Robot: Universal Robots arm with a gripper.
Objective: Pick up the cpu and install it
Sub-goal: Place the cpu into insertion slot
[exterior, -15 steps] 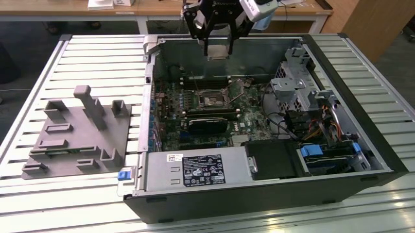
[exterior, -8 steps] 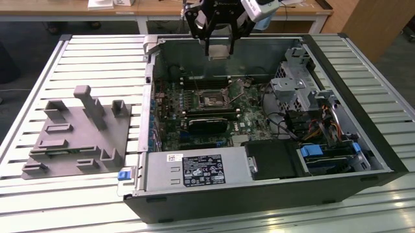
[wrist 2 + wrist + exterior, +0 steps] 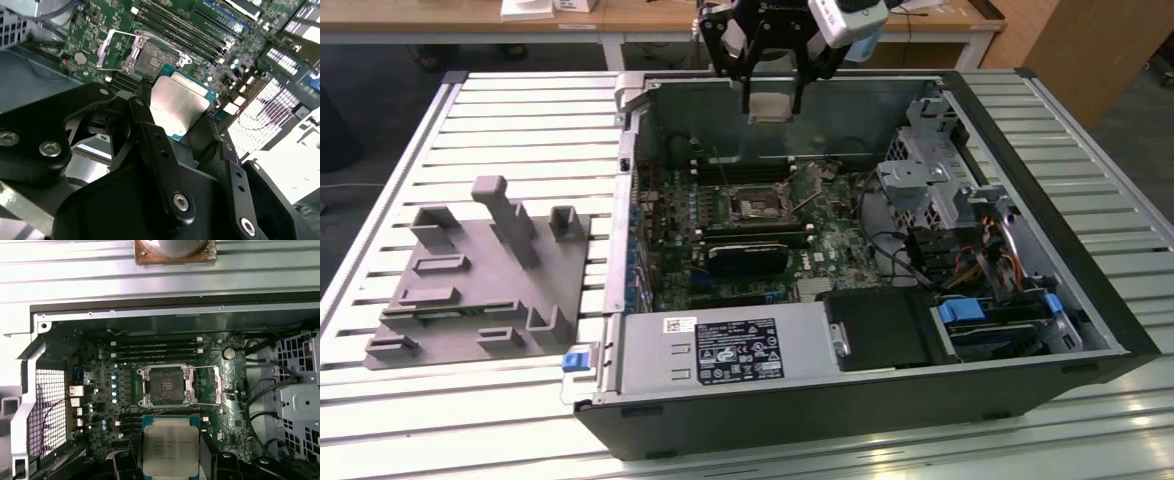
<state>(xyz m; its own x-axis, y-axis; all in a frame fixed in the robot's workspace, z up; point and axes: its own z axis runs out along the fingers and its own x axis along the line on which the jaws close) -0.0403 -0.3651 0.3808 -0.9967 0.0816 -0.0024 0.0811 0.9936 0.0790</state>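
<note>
One cpu (image 3: 170, 446) in the gripper (image 3: 771, 104) (firm grip), clear of the socket (image 3: 165, 385)

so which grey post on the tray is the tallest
The narrow middle post of the back three on the tray; it stands well above the wide post and the short post beside it.

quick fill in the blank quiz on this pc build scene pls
1. The pincer is shut on the ____.
2. The motherboard socket has its metal frame swung open and is ____, with no chip in it.
3. In the exterior view, the grey fixture lies outside the computer case, on the exterior view's ____.

Missing words: cpu; empty; left
</note>
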